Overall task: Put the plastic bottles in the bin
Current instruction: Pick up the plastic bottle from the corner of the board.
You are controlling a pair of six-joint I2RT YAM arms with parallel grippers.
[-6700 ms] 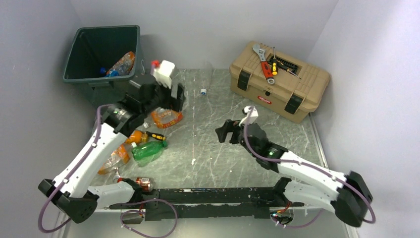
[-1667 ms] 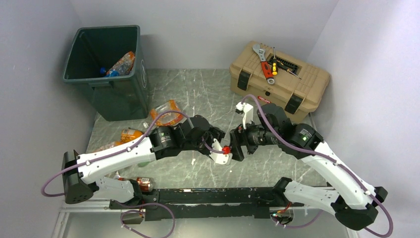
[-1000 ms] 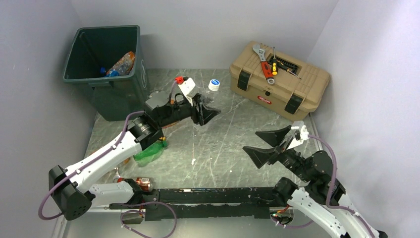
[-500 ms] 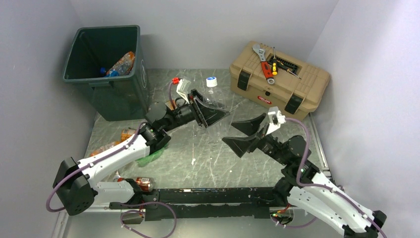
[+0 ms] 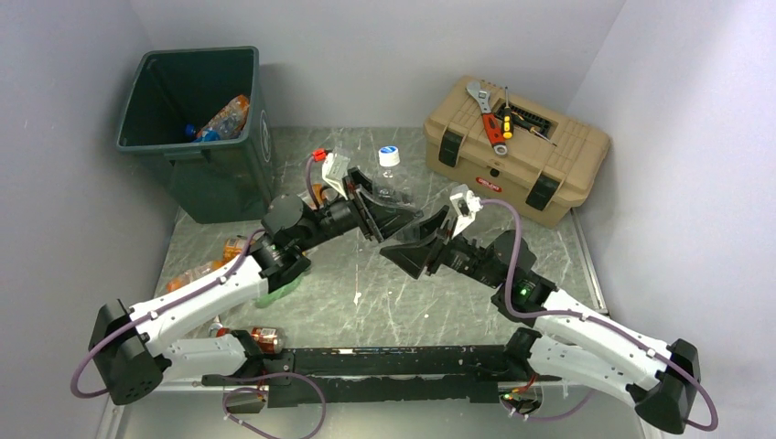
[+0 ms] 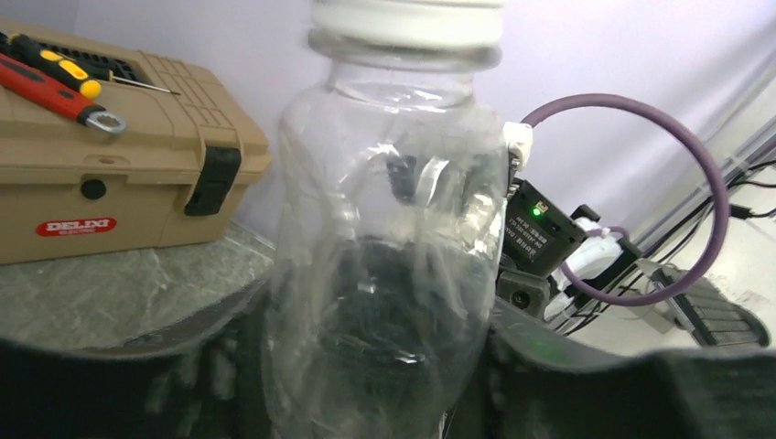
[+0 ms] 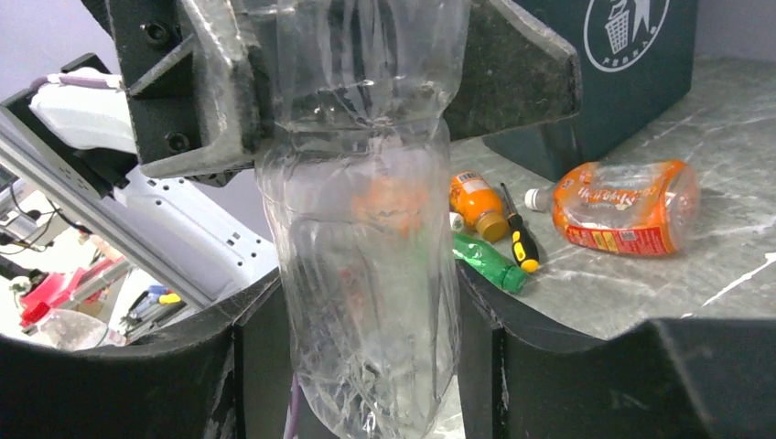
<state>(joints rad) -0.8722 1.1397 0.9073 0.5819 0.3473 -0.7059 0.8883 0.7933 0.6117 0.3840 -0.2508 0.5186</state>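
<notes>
At the far-left corner, bin [image 5: 188,96]: open top; loose bottles [image 5: 240,248] along the left edge.
Left gripper [image 5: 384,208]: clamped on clear bottle [image 5: 393,187] over mid-table.
Right gripper [image 5: 416,240]: jaws against its lower half; one arm should release before pulling.
Room: open table toward bin; toolbox [image 5: 517,151] far-right.

One clear bottle [image 5: 389,187] is up in the air right now. Five more lie on the worktop [image 5: 412,302]: one small orange bottle [image 7: 478,206], one green bottle [image 7: 490,263], one crushed orange-labelled bottle [image 7: 627,206], one flattened orange bottle [image 5: 197,273] and one red-labelled bottle [image 5: 267,339]. There is one bin [image 5: 137,119], with one wrapped bottle [image 5: 227,116] plainly inside; the rest in there cannot be counted. One toolbox [image 5: 549,174] carries one silver wrench [image 5: 476,93] with a red handle [image 5: 495,131] and one yellow-handled screwdriver [image 5: 506,119]. One loose screwdriver [image 7: 520,240] lies on the worktop too.
</notes>
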